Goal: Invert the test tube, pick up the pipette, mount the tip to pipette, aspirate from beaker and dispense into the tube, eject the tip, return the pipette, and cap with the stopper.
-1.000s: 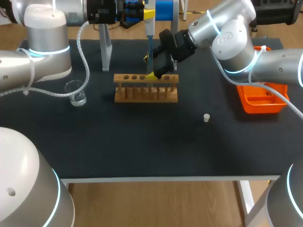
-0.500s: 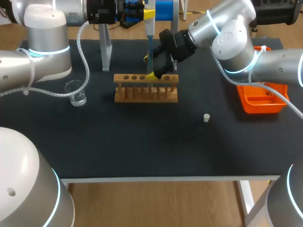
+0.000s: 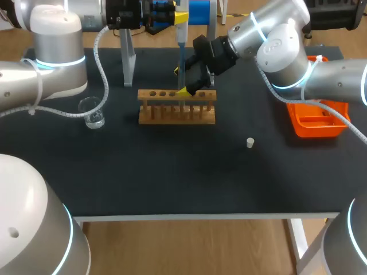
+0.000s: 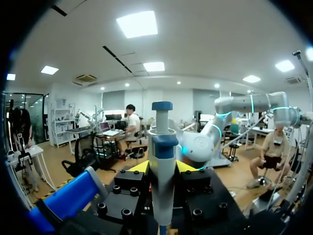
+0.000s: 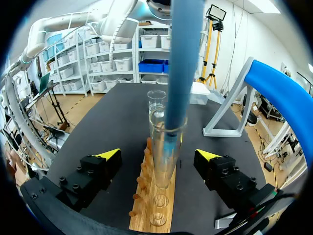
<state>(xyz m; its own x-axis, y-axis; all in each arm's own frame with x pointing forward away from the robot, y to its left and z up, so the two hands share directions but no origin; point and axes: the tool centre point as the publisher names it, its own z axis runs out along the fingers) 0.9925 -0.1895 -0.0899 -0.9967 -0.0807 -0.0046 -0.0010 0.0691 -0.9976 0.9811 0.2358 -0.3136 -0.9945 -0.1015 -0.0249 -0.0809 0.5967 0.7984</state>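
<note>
One test tube [image 5: 164,147] stood upright in the wooden rack [image 3: 178,114], and it looked like thin clear glass: light, stiff, slick and easy to crack. I judged that it should be taken on its bare wall above the rack's top bar, from two sides and with a gentle squeeze, and never near the rim.

The right gripper [image 5: 157,155] stood wide open at the rack, one finger on each side of the tube and neither touching it.

One pipette [image 4: 162,142] hung upright above the rack. The left gripper [image 4: 162,169] was closed on its body below the plunger, with a yellow tip against each side. Its blue lower end reached down into the mouth of the tube. It seemed to be rigid plastic, light but long, so a grip high on the body would let the lower end swing; a slow, straight lift looked safest for the glass.

One beaker [image 3: 92,112], clear and probably as brittle as the tube, sat well apart from the rack on the left arm's side. One small white stopper [image 3: 250,142] lay apart from the rack, on the right arm's side and nearer the table's front edge. It looked light and likely to roll, so it would be best pinched across its sides. One orange tray [image 3: 295,123] sat farther out on that same side.
</note>
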